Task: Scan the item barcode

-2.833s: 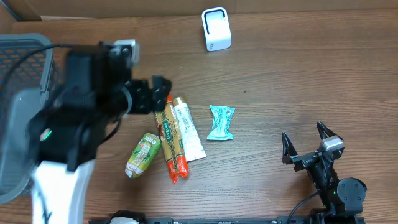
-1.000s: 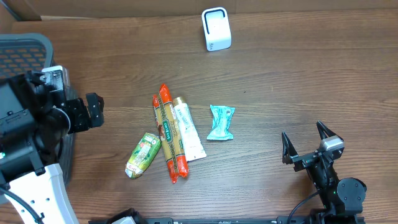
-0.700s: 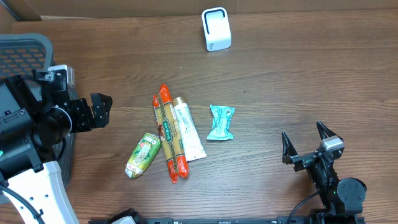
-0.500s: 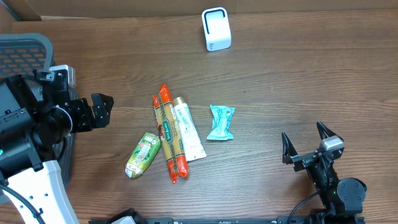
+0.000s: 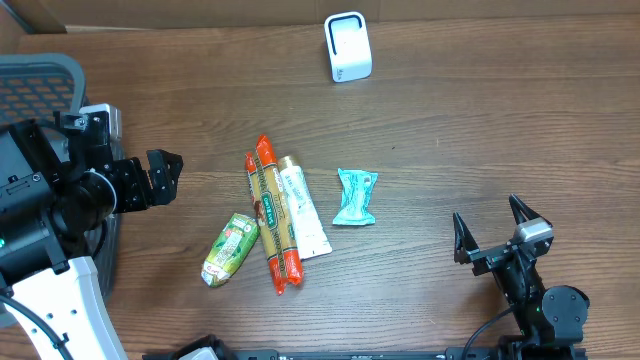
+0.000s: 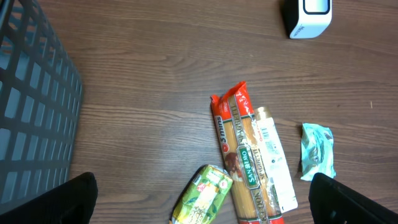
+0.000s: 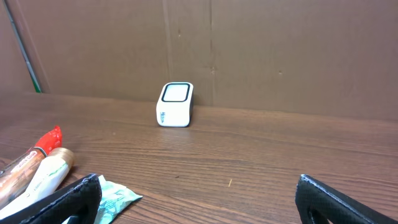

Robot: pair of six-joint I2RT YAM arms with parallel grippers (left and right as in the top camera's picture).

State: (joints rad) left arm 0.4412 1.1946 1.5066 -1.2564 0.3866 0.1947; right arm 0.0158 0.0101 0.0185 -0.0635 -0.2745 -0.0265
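Left claw (image 5: 163,178): fingers spread wide and holding nothing. It hangs over the left of the table (image 5: 480,120), beside the basket (image 5: 40,90), with the goods to its right.
Right claw (image 5: 490,230): also spread wide and empty, at the near right, well apart from everything.
Goods: four lie mid-table. The pasta packet (image 5: 270,215) and the white tube (image 5: 303,208) lie side by side and touch. The green pouch (image 5: 230,248) rests against the near-left of the pasta packet. The teal packet (image 5: 355,196) sits just right of the tube, on its own.
Scanner (image 5: 348,46): upright at the far edge, right of centre, well apart from the goods.
Stage: by the look of it you have not yet picked anything.
Risk, double pick: if you close on the pasta packet where it touches the tube, you may drag or pinch both. The teal packet is the cleaner target.
Risk, slip: the packets are flat and look slick, and the tube is round. A shallow pinch may skid off or roll it away.
Risk, sag: if you grip the long pasta packet at one end, it will likely droop and swing on the way across.
Risk, wrong face: no barcode can be read in any view, so you could present a blank side and get no scan.
Risk, knock: the scanner looks small and light, and a carried item that arrives low could tip it.
Risk, basket: the left arm works close to the basket wall, so a wide swing could catch it.
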